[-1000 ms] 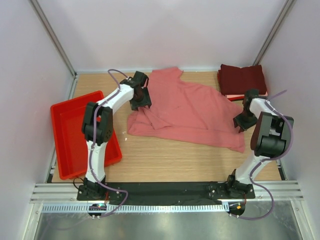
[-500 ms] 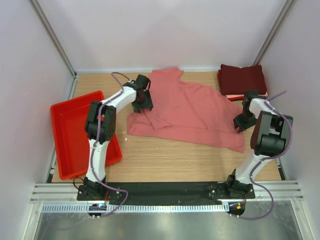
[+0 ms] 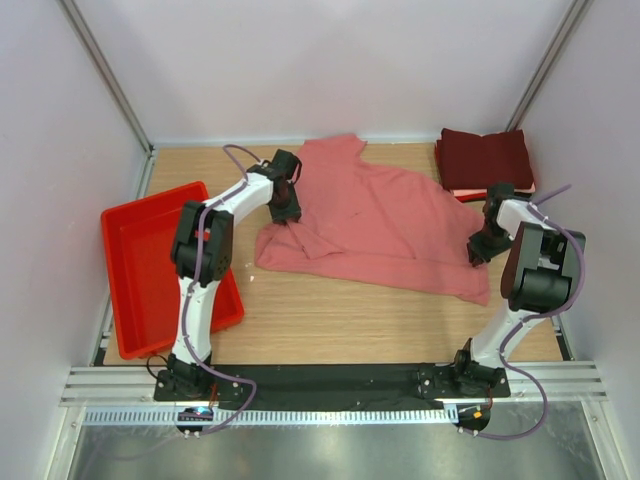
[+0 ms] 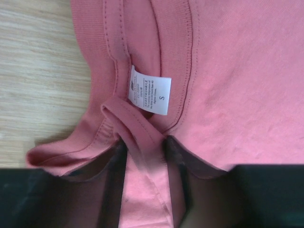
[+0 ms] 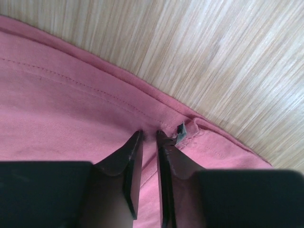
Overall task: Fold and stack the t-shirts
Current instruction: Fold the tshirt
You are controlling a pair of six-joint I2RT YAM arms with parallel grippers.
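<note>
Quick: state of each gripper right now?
Left gripper: jaws either side of a collar fold of the salmon-pink cloth t-shirt; clamped or not cannot be told.
Right gripper: nearly shut over that t-shirt's hem.

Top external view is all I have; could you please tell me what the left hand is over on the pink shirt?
Observer: The left hand straddles a raised collar fold of the pink shirt, beside the size label.
Operator: Thank you; where is the right hand?
Observer: Its fingers stand close together at the hem, with the wooden table just beyond.
</note>
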